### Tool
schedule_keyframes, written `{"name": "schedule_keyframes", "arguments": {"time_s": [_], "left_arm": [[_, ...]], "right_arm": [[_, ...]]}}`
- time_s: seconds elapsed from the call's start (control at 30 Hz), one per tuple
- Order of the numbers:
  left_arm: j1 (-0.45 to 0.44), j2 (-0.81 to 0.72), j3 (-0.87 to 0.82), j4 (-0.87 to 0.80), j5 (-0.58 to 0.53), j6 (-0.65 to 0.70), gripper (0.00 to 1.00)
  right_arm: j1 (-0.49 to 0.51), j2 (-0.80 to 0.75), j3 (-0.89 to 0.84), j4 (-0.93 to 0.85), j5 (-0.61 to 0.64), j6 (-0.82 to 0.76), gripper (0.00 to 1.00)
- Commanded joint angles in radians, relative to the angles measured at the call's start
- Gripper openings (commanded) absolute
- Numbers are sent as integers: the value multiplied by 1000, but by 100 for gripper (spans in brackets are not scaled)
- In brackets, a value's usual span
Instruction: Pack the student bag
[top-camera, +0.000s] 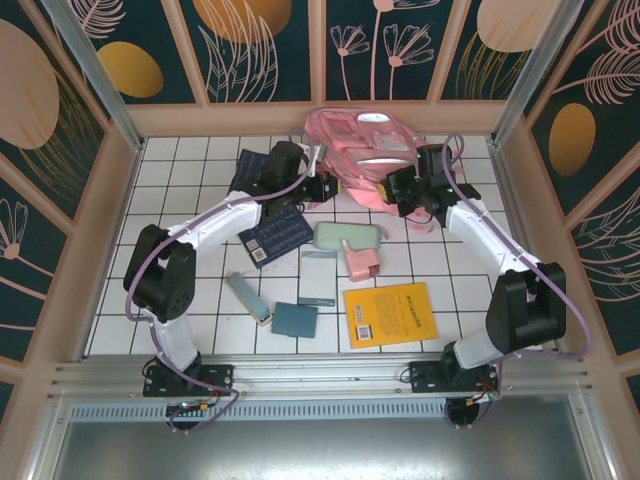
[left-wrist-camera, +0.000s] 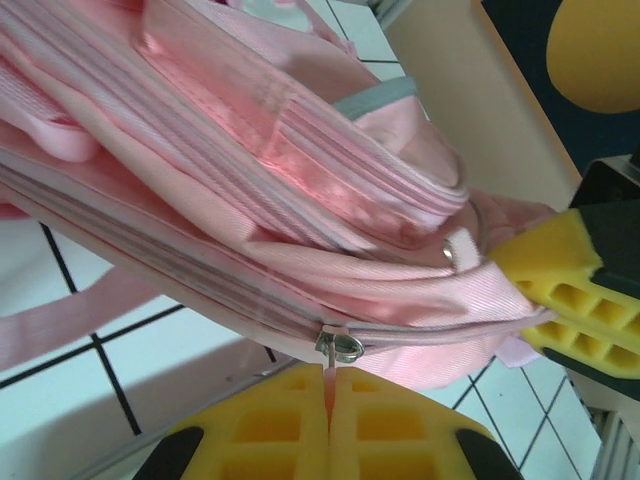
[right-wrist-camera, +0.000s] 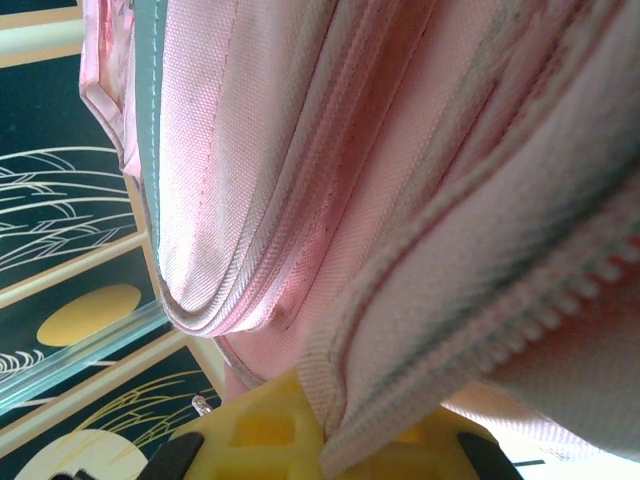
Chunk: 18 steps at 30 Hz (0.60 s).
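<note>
Here we are pinching the zipper pull (left-wrist-camera: 345, 347) tight in our left gripper (left-wrist-camera: 328, 405). Our right gripper (right-wrist-camera: 322, 445) is clamping a seam of the student bag (top-camera: 352, 140), which is lying at the table's (top-camera: 200, 300) far middle edge.

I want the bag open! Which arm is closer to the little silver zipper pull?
Left. The left end effector is shut just below the zipper pull, pinching its pink tab. The right end effector clamps a fold of the student bag farther along.
</note>
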Motion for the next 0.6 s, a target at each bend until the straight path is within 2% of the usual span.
{"name": "schedule_keyframes", "arguments": {"time_s": [0.0,0.27,0.57], "left_arm": [[92,41,35,-25,-112,20,0],[160,149,125,-11,-131,2,0],[215,316,289,-75,-143,25,0]], "right_arm": [[-64,-56,39,8,93,-34,0],[-64,-68,30,11,62,-48,0],[-8,-50,14,28,63,-92,0]]}}
